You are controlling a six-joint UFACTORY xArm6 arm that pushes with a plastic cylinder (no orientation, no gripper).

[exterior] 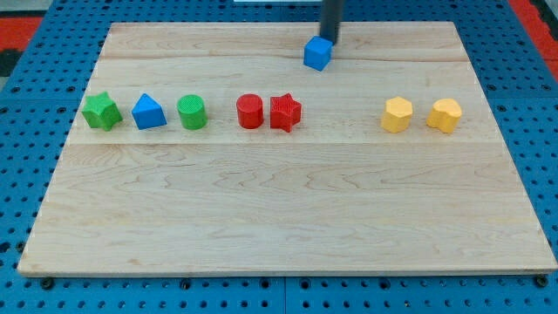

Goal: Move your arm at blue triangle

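Camera view, the only feed I'm getting. No claw on this rig, so there's no spread or pinched state to give; the arm is ending in a dark rod coming down from the far edge of the frame. My tip (332, 38) is sitting at the far side of the table (261, 218), right at the far-right corner of the blue cube (318, 53); looks like it's touching or just beside it, can't tell which from this angle.

The blue triangle (149, 112) is lying in the row across the middle of the table, on the left, well apart from my tip. It's sitting between the green star (101, 112) on its left and the green cylinder (192, 112) on its right, near both, touching neither.

Further right in the same row I'm seeing the red cylinder (249, 112) and the red star (285, 113), just beside each other, possibly touching. Then a gap, then two yellow blocks on the right: the first yellow block (397, 114) is looking roughly hexagonal, the second yellow block (444, 115) is showing a notched top, maybe heart-shaped, hard to be sure.

The table is a pale wooden board lying on a blue pegboard (26, 174). All blocks are standing upright.
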